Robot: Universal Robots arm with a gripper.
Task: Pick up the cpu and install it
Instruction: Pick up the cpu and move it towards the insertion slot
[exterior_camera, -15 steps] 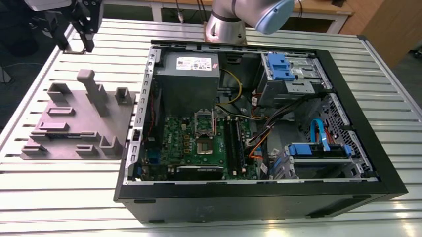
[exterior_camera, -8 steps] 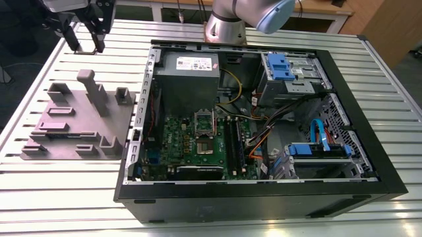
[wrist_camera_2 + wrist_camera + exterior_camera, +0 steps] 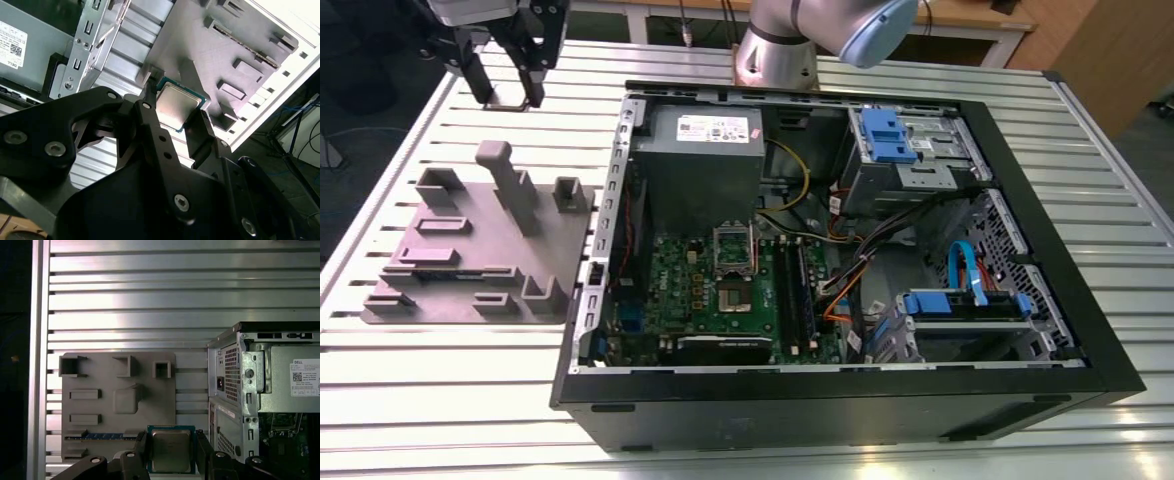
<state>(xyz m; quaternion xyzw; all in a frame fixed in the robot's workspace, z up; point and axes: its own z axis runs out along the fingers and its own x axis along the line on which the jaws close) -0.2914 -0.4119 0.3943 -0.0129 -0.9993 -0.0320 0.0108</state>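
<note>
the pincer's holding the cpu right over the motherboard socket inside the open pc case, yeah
Not quite. The pincer does hold the cpu, but the exterior view shows it over the slatted table near the grey fixture plate, outside the open pc case.

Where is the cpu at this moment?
On the exterior view's left, the pincer hangs over the table beyond the grey fixture plate; both wrist views show the cpu clamped in it.

Free room over the fixture plate (image 3: 480, 250); tall post (image 3: 514, 195) and case wall (image 3: 624, 140) close by.
</note>
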